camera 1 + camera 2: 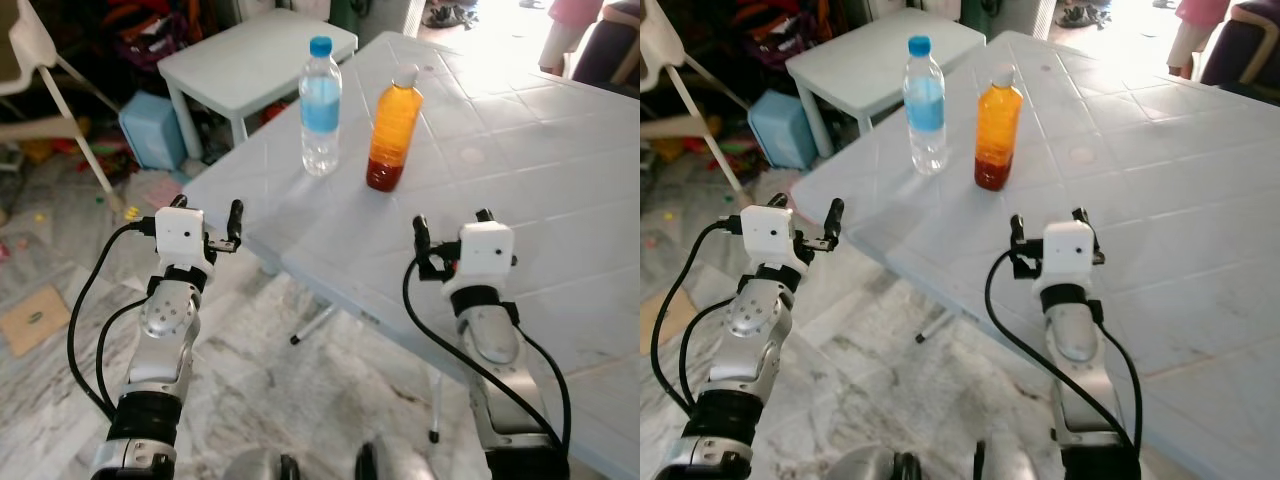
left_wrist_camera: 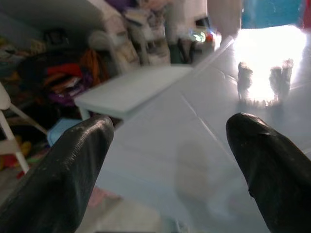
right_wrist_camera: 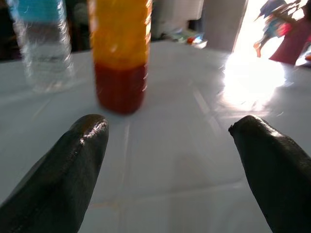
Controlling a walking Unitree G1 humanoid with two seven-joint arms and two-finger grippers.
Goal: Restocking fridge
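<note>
A clear water bottle with a blue cap and a bottle of orange drink with a darker red bottom stand upright side by side on the pale table. My right gripper hovers open over the table, a short way in front of the orange bottle, with nothing between its fingers. The water bottle stands just beside it. My left gripper is open and empty at the table's left corner edge, with the tabletop ahead of it.
A small white side table stands behind the big table's left corner. A blue box, a white chair and clutter lie at the left. A person stands at the far right. A piece of cardboard lies on the marble floor.
</note>
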